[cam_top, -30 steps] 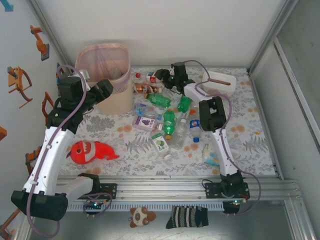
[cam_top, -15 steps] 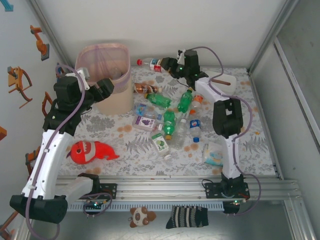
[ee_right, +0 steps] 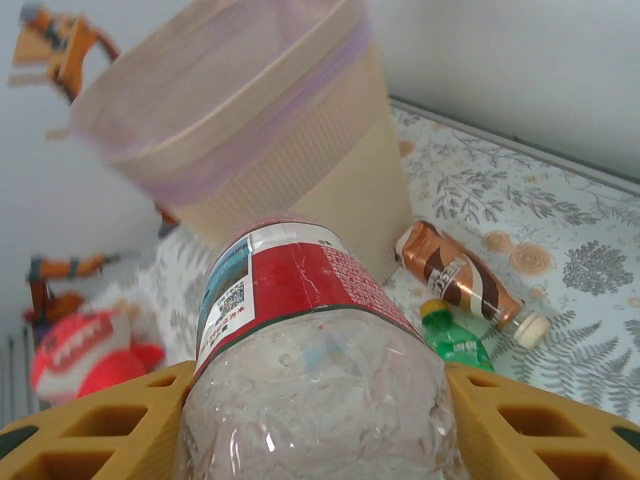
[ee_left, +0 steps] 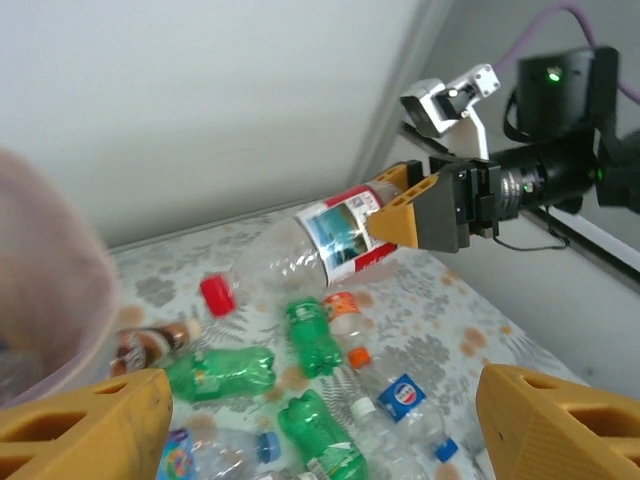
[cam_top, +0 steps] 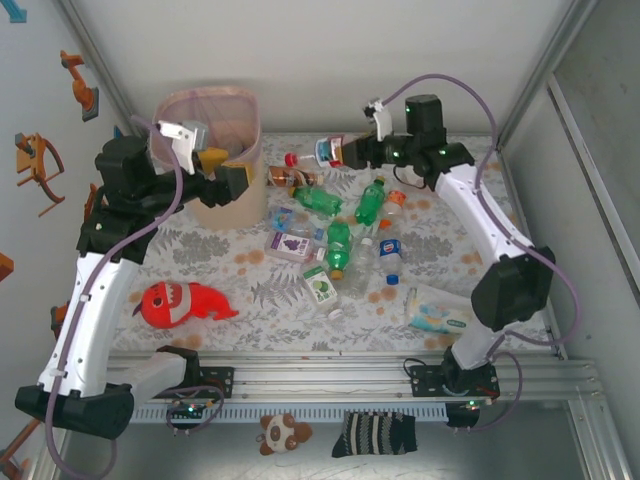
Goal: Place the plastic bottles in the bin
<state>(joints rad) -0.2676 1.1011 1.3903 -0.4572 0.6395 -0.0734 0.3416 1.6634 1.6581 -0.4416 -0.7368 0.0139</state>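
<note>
The plastic bottles (cam_top: 338, 245) lay mostly in a loose heap at the middle of the patterned table (cam_top: 210, 252), outside the bin. At 8 o'clock from that heap sat a red plush fish (cam_top: 180, 303). The left gripper (cam_top: 225, 172) hung with its jaws spread wide and nothing between them, just above the right side of the bin (cam_top: 222, 208), which stood upright at the table's 10 o'clock corner. In the heap were green bottles (cam_top: 318, 200), a brown bottle (cam_top: 285, 177) nearest the bin and a clear one with a blue label (cam_top: 388, 252). At 12 o'clock of the heap the right gripper (cam_top: 347, 150) was clamped on a clear red-labelled bottle (cam_top: 322, 152), held off the table on its side, its red cap (cam_top: 291, 158) pointing to 9 o'clock, toward the bin. A pale wipes pack (cam_top: 438, 310) lay at 4 o'clock.
</note>
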